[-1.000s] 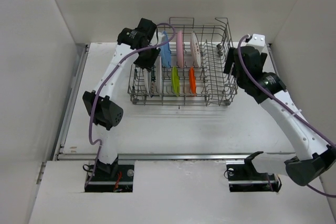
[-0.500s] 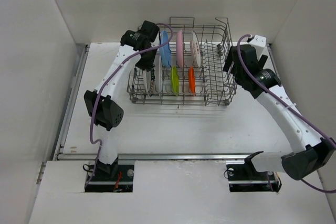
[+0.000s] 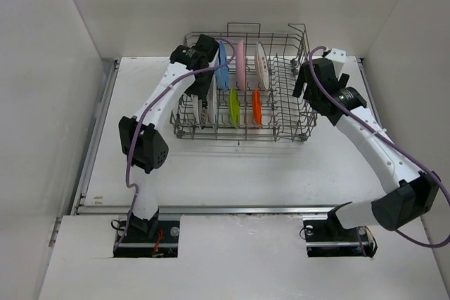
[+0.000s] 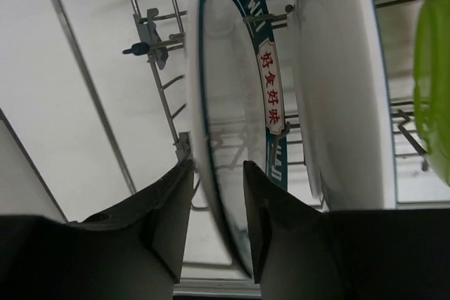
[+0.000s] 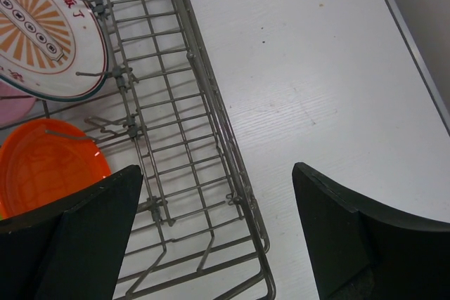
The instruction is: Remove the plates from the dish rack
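Observation:
The grey wire dish rack stands at the back middle of the table. In it stand upright a light blue plate, a pink plate, a white sunburst plate, a lime green plate, an orange plate and white plates at the left. My left gripper is down in the rack's left end. In the left wrist view its narrowly open jaws straddle the rim of the dark-rimmed white plate. My right gripper is wide open and empty above the rack's right rim.
A second white plate and the lime green plate stand just right of the straddled plate. Rack tines and wires crowd its left side. White walls enclose the table. Bare table lies right of the rack.
My left gripper has moved further down into the rack's left end, onto the white plates. My right arm has swung a little left and back, over the rack's right edge.

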Robot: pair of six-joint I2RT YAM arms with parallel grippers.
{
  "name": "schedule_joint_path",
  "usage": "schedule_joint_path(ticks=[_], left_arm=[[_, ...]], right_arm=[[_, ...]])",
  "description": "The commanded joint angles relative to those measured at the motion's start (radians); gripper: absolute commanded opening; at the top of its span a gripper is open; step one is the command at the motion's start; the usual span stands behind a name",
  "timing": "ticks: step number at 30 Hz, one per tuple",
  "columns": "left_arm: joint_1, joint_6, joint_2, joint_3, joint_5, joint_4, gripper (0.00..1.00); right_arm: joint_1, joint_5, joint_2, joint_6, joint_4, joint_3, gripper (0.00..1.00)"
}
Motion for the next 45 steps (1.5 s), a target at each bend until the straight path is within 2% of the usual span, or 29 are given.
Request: schedule_joint_path(ticks=[1,3,4,8,12,15,26,32,38,45], left_arm=[[-0.018,0.019,0.037,-0.032,-0.089,0.023,0.31],[-0.028,0.019,0.037,-0.032,-0.131,0.036,0.23],[-0.028,0.028,0.037,-0.043,-0.142,0.050,0.16],[-0.028,0.028,0.057,-0.043,-0.157,0.050,0.00],[-0.028,0.003,0.030,-0.052,-0.131,0.062,0.00],[-0.028,-0.009,0.014,0.013,-0.110,0.042,0.00],[-0.037,-0.018,-0.154,0.084,-0.036,0.044,0.00],[-0.037,-0.009,-0.194,0.035,-0.007,0.028,0.00],[-0.037,-0.009,-0.223,0.057,-0.007,0.039,0.00],[-0.037,-0.030,-0.233,0.057,0.019,0.048,0.00]], right_arm=[[-0.003,-0.018,-0.037,-0.003,0.034,0.011,0.93],[-0.003,-0.027,-0.046,-0.003,0.034,-0.003,0.93],[-0.003,-0.027,-0.055,-0.003,0.034,-0.012,0.93],[-0.003,-0.027,-0.066,-0.003,0.034,-0.032,0.93],[-0.003,-0.027,-0.098,-0.012,0.034,-0.041,0.93],[-0.003,-0.027,-0.109,-0.012,0.043,-0.052,0.93],[-0.003,-0.038,-0.118,-0.012,0.043,-0.052,0.93],[-0.003,-0.057,-0.127,-0.012,0.043,-0.052,0.93],[-0.003,-0.118,-0.137,-0.060,0.043,-0.052,0.93],[-0.003,-0.083,-0.114,-0.074,0.052,-0.081,0.96]])
